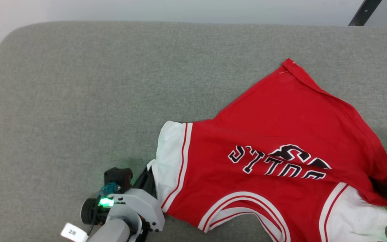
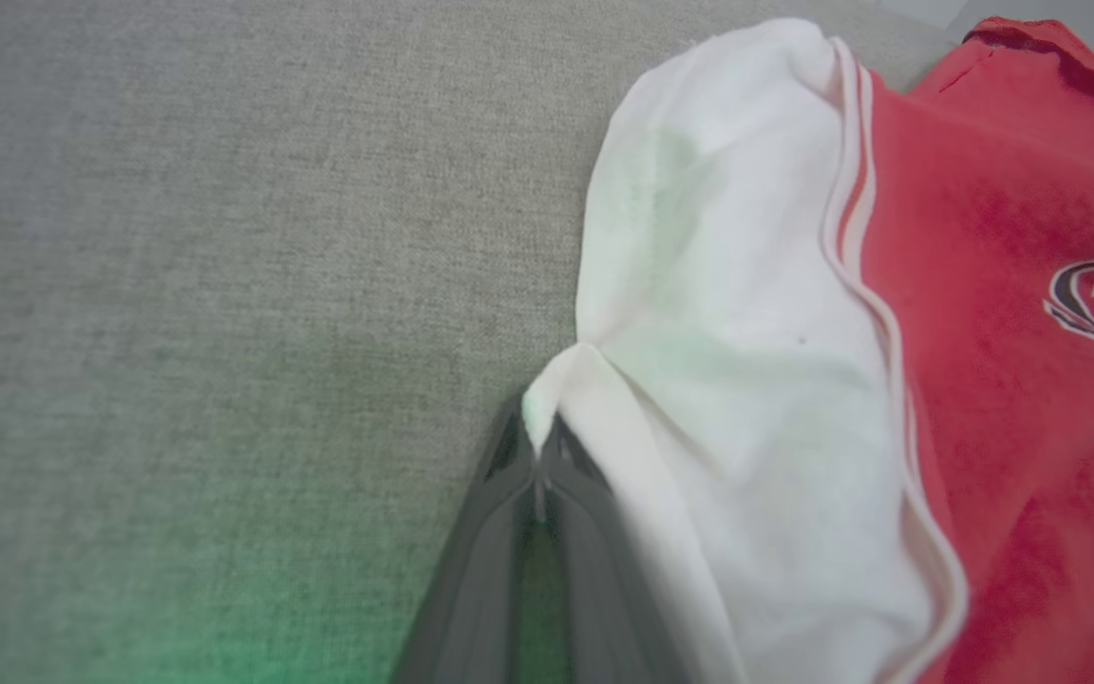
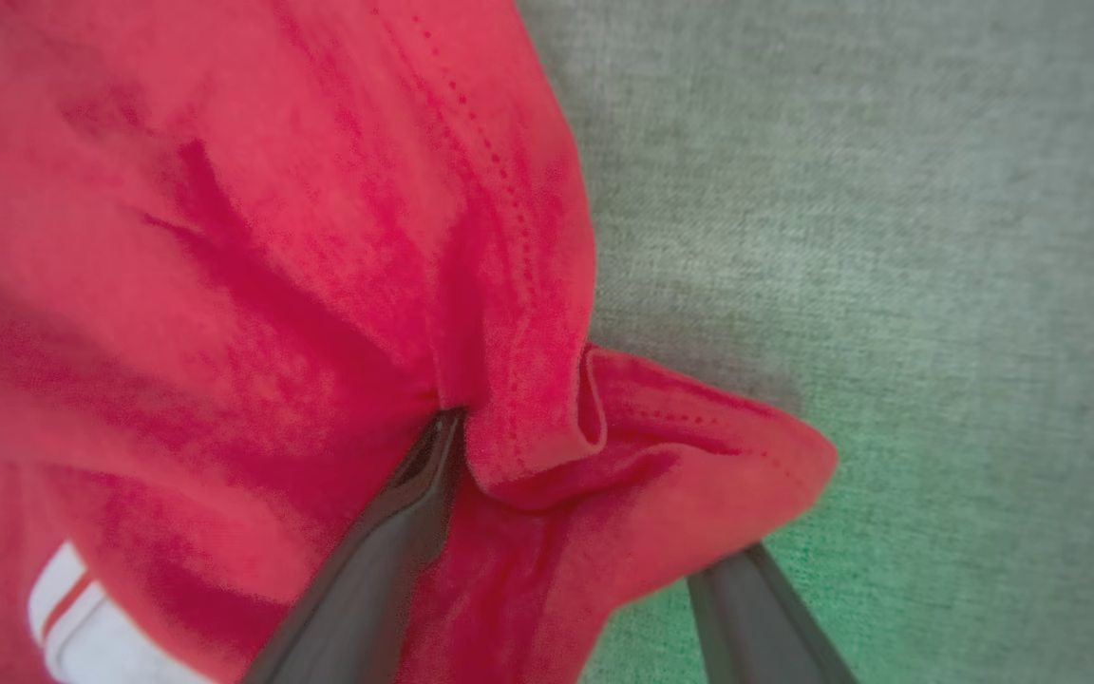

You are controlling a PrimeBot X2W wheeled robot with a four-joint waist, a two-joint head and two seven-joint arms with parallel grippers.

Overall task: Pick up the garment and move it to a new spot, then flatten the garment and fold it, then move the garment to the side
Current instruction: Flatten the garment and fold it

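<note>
One grey surface (image 1: 113, 84) bears the garment (image 1: 274, 134); left tool (image 2: 539, 446) pinches its white corner, right tool (image 3: 590, 494) spread.

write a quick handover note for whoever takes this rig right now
The left claw is shut on the white sleeve edge of the bright-red soft fabric garment.
The right claw is open, a bunched red corner of the garment lying between its fingers.
The garment lies spread, lettering up, on the grey padded fabric surface, right of centre in the head view.
Done: laid out roughly, not folded.
Left: smooth the wrinkled right corner, fold, move aside.
</note>
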